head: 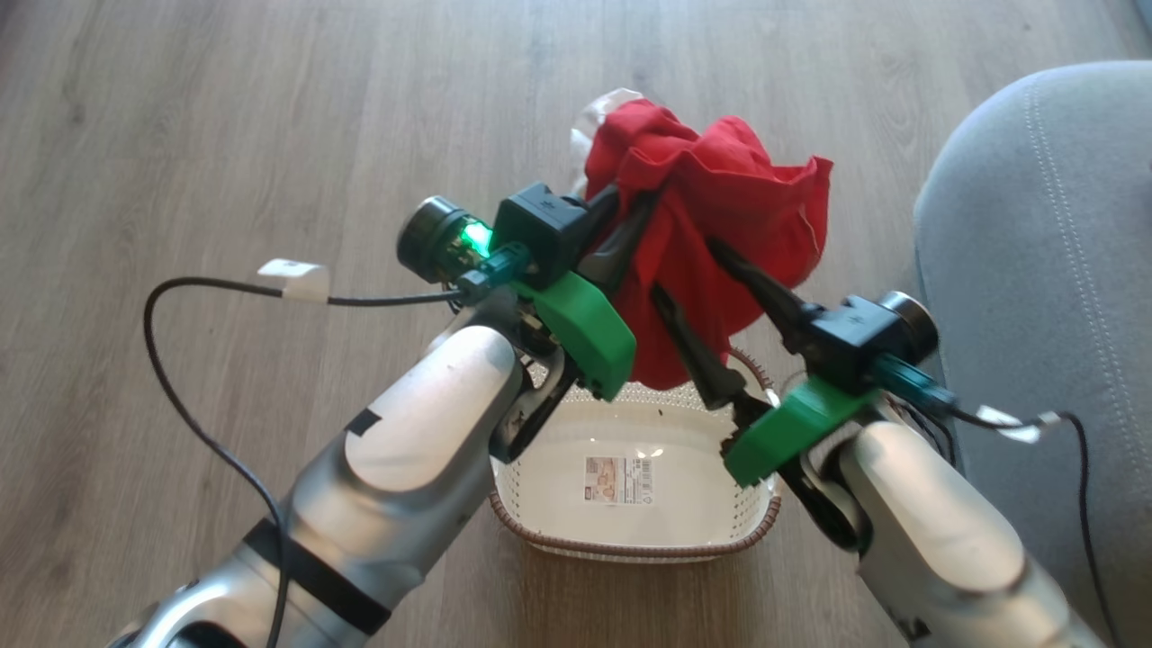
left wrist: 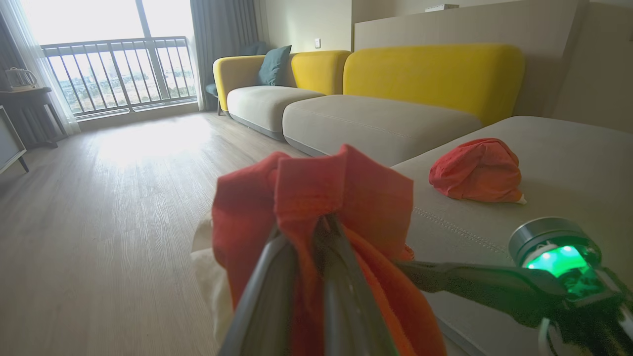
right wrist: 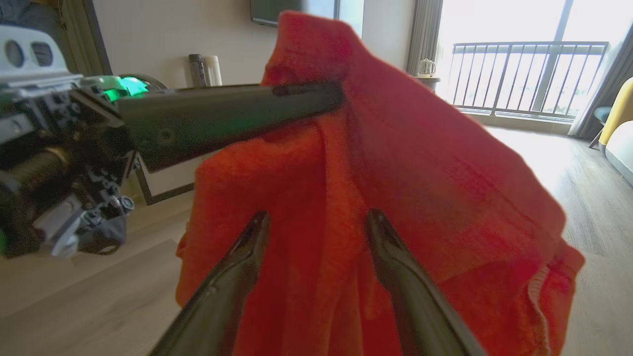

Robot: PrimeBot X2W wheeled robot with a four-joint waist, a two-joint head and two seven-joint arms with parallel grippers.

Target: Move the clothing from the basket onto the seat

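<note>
The red clothing (head: 720,207) hangs bunched in the air above the basket (head: 630,547), with a white piece (head: 598,112) peeking out behind it. My left gripper (head: 637,196) is shut on a fold of the red fabric (left wrist: 316,193); its pinched fingertips (left wrist: 321,222) show in the left wrist view. My right gripper (head: 684,268) is open, its spread fingers (right wrist: 257,232) lying against the hanging cloth (right wrist: 420,163). The cream basket sits on the floor below, holding nothing but its sticker (head: 618,479). The grey seat (head: 1035,270) is to the right.
Another red garment (left wrist: 477,170) lies on the seat cushion (left wrist: 568,148). A sofa with yellow backs (left wrist: 430,74) runs along the wall. Wooden floor (head: 225,135) spreads to the left and ahead. Cables (head: 180,360) trail from both wrists.
</note>
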